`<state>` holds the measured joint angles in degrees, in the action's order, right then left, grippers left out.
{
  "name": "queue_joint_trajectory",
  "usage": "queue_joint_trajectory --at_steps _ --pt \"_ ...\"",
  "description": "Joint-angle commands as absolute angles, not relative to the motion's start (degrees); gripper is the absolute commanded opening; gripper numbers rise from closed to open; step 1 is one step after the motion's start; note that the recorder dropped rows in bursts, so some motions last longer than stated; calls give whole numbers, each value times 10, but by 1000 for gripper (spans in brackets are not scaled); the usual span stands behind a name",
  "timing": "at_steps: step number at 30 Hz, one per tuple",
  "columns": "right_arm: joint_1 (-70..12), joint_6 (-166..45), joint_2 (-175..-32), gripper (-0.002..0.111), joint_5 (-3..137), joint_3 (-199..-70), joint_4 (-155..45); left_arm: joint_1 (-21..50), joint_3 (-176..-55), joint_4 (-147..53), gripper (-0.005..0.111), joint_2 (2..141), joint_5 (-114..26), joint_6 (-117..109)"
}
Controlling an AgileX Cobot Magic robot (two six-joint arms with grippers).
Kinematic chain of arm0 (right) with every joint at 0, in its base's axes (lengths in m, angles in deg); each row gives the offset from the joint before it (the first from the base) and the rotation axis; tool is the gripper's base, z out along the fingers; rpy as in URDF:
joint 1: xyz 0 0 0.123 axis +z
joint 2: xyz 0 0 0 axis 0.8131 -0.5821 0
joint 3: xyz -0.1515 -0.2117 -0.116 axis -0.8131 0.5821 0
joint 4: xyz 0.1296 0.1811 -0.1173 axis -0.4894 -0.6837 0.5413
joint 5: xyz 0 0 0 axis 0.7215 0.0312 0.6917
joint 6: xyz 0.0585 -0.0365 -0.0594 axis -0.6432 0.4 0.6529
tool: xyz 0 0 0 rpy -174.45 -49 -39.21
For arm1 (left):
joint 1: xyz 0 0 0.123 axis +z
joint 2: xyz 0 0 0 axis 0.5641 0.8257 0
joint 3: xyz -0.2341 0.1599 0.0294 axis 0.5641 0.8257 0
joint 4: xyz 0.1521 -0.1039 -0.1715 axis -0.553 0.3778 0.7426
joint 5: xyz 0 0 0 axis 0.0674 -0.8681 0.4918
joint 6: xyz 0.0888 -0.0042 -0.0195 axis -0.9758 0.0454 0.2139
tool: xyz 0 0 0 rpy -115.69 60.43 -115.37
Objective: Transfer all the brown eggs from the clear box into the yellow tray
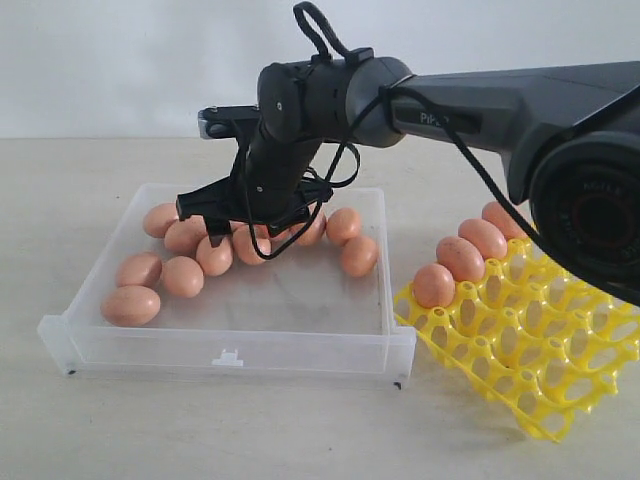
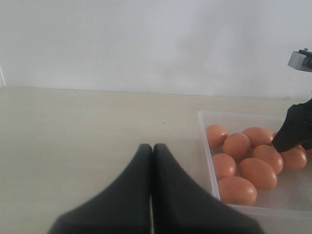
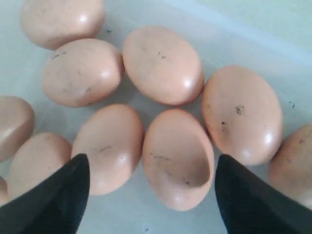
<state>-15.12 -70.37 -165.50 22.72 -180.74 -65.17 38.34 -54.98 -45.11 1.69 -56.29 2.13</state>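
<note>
The clear box (image 1: 230, 352) sits left of centre, with several brown eggs (image 1: 131, 305) along its left and back. My right gripper (image 1: 255, 232) reaches across and hangs open just above the back cluster. In the right wrist view its open fingers (image 3: 151, 165) straddle two eggs, one egg (image 3: 178, 156) close to the right fingertip (image 3: 234, 185). The yellow tray (image 1: 540, 340) lies right of the box with a row of brown eggs (image 1: 461, 258) along its far edge. My left gripper (image 2: 152, 148) is shut and empty over the bare table beside the box (image 2: 207, 146).
The right arm's dark forearm (image 1: 520, 100) spans over the tray's back corner. A black cable (image 1: 340, 170) loops down from the wrist toward the eggs. The tray's near cups (image 1: 500, 370) are empty. A pale wall stands behind the table.
</note>
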Motion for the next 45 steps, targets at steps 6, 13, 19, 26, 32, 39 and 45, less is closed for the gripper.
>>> queue_joint_trajectory --at_steps 6,13,19,26,32,39,45 --pt "-162 -668 -1646 68 236 -1811 -613 384 -548 -452 -4 19 -559 20" --pt "-162 -594 -1649 61 213 -1811 -611 384 -548 -452 -4 19 -559 20" --pt "-161 -570 -1652 54 208 -1811 -612 384 -548 -452 -4 19 -559 20" --pt "-161 -551 -1656 54 215 -1811 -612 384 -548 -452 -4 19 -559 20" --pt "-158 -531 -1669 54 219 -1811 -626 384 -548 -452 -4 19 -559 20" --pt "-158 -524 -1677 54 231 -1811 -626 384 -548 -452 -4 19 -559 20" --pt "-158 -518 -1678 59 228 -1848 -626 384 -548 -452 -4 19 -559 20"
